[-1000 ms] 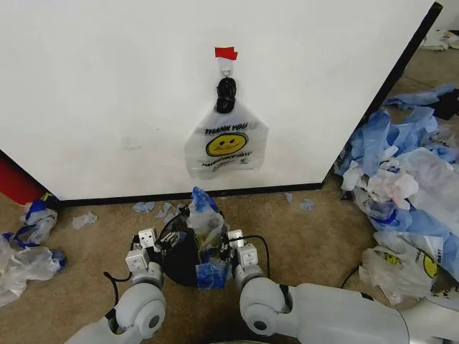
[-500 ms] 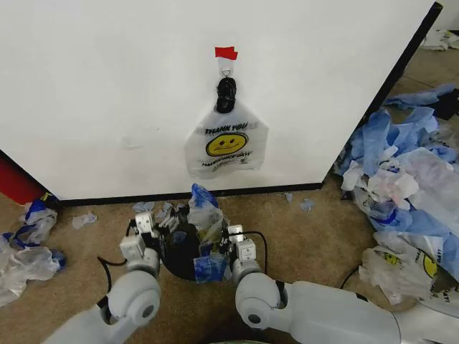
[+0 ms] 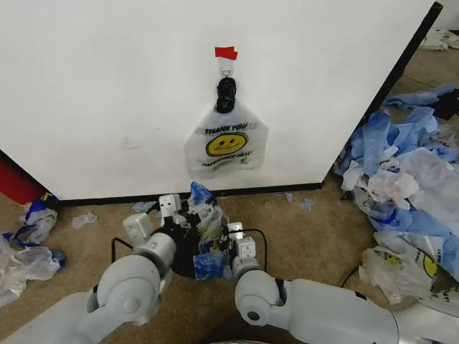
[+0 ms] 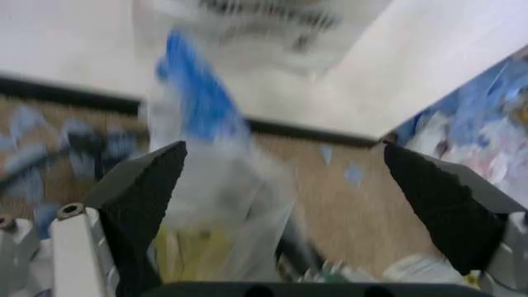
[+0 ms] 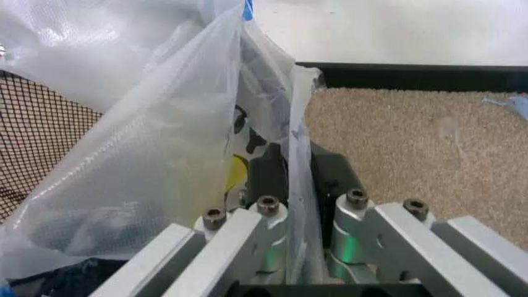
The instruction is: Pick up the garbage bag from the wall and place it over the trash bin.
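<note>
A garbage bag [image 3: 226, 143] with a yellow smiley hangs on the wall [image 3: 107, 86] from a hook under red tape. A second thin garbage bag [image 3: 204, 215] with blue patches stands crumpled in the black mesh trash bin [image 3: 183, 254] on the floor below. My right gripper [image 3: 229, 240] is at the bin's right rim. It is shut on that bag's film [image 5: 247, 148], which runs between its fingers [image 5: 266, 176], with the mesh [image 5: 33, 136] beside them. My left gripper [image 3: 174, 209] is at the bin's far left rim. It is open [image 4: 282, 148] above the bag's upper part [image 4: 202, 142].
Heaps of blue and white plastic bags [image 3: 409, 172] cover the floor to the right. More bags [image 3: 25, 251] and scraps [image 3: 84, 218] lie on the left by the black baseboard [image 3: 272, 190]. A red object [image 3: 14, 183] stands at the wall's left end.
My left arm has swung forward and right, from beside the bin's left side to its far rim by the bag's top. The right gripper has stayed in place.
</note>
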Tool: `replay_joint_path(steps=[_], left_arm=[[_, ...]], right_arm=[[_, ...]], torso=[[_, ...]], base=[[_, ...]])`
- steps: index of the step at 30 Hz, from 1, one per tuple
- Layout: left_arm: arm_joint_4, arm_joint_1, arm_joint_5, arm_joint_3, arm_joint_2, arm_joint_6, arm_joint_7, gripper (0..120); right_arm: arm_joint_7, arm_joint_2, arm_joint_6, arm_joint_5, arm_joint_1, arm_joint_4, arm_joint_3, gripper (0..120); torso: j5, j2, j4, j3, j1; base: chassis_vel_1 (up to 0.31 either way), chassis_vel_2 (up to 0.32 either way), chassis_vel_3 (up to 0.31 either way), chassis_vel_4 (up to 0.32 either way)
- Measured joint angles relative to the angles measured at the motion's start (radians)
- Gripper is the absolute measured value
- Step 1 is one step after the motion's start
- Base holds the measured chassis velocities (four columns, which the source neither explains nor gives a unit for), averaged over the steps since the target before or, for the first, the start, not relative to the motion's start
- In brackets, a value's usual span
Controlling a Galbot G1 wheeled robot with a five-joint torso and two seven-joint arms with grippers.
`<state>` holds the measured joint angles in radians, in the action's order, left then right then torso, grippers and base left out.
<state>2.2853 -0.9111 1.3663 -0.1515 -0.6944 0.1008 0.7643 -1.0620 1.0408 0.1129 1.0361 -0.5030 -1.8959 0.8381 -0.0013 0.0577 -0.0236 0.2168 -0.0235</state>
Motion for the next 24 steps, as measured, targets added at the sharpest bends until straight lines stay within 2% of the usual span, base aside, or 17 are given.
replay_joint_path(steps=[3,5,6,10,16,24], left_arm=[[-0.027,0.030,0.026,-0.048,0.010,-0.002,0.006,94],[-0.057,0.101,0.063,-0.145,0.020,-0.004,0.028,94],[-0.057,0.101,0.063,-0.145,0.020,-0.004,0.028,94],[-0.082,0.281,0.138,-0.303,0.013,-0.004,0.079,94],[-0.102,0.387,0.171,-0.382,-0.020,-0.004,0.106,94],[-0.113,0.425,0.186,-0.423,-0.012,-0.006,0.115,94]], right_arm=[[0.000,-0.004,0.000,0.000,0.000,-0.003,0.001,2],[0.005,-0.008,-0.001,-0.004,-0.003,-0.006,0.001,2],[0.005,-0.008,-0.001,-0.004,-0.003,-0.006,0.001,2],[0.010,-0.011,-0.004,-0.019,-0.015,-0.004,0.002,2],[0.015,-0.014,-0.005,-0.030,-0.026,-0.006,0.001,2],[0.022,-0.020,-0.007,-0.031,-0.025,-0.006,0.001,2]], torso=[[0.0000,0.000,0.0000,0.000,0.000],[-0.0001,0.000,0.0000,0.000,0.000],[-0.0001,0.000,0.0000,0.000,0.000],[0.0003,0.000,-0.0005,0.000,0.000],[0.0000,0.000,-0.0001,0.000,0.000],[0.0000,0.000,0.0000,0.000,0.000]], base=[[0.000,0.000,0.000,0.000],[0.000,0.000,0.000,0.000],[0.000,0.000,0.000,0.000],[0.000,0.000,0.000,0.000],[0.000,0.000,0.000,0.000],[0.000,0.000,0.000,0.000]])
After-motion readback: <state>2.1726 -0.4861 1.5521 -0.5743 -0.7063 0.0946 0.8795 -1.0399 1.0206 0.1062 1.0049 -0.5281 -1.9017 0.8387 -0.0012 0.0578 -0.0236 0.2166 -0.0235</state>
